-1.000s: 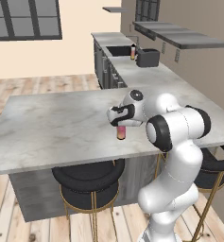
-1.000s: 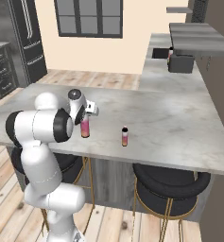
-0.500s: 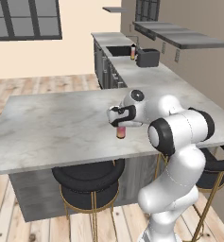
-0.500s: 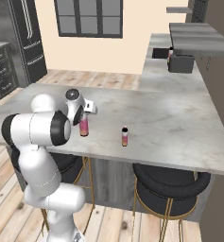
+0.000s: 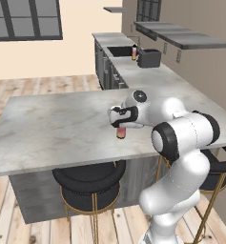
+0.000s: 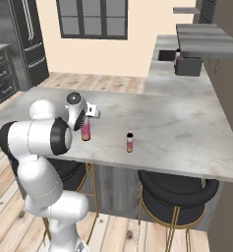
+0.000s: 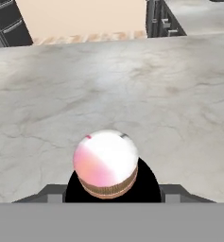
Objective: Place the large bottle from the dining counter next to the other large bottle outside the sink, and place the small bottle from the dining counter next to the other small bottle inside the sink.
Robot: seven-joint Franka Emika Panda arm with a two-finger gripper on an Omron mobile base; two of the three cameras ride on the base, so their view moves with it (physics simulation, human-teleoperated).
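The large bottle (image 5: 120,132), pink with a pale top, stands upright on the dining counter (image 5: 47,128) near its front edge. My gripper (image 5: 120,122) comes at it from the side, its jaws shut on the bottle's upper part. From the right base view the large bottle (image 6: 85,131) hangs just under the gripper (image 6: 87,117). The hand view looks at the large bottle (image 7: 105,163) close up, between the fingers. A small bottle (image 6: 130,142) with a dark cap stands a short way to its right on the same counter.
Two black stools (image 5: 89,177) (image 6: 177,189) stand under the counter's front edge. On the far kitchen counter are a sink (image 5: 118,49), a bottle (image 5: 133,52) beside it and a black appliance (image 5: 148,58). A shelf (image 6: 207,34) hangs above.
The jaws have narrowed onto the large bottle. The bottle and the arm have barely shifted.
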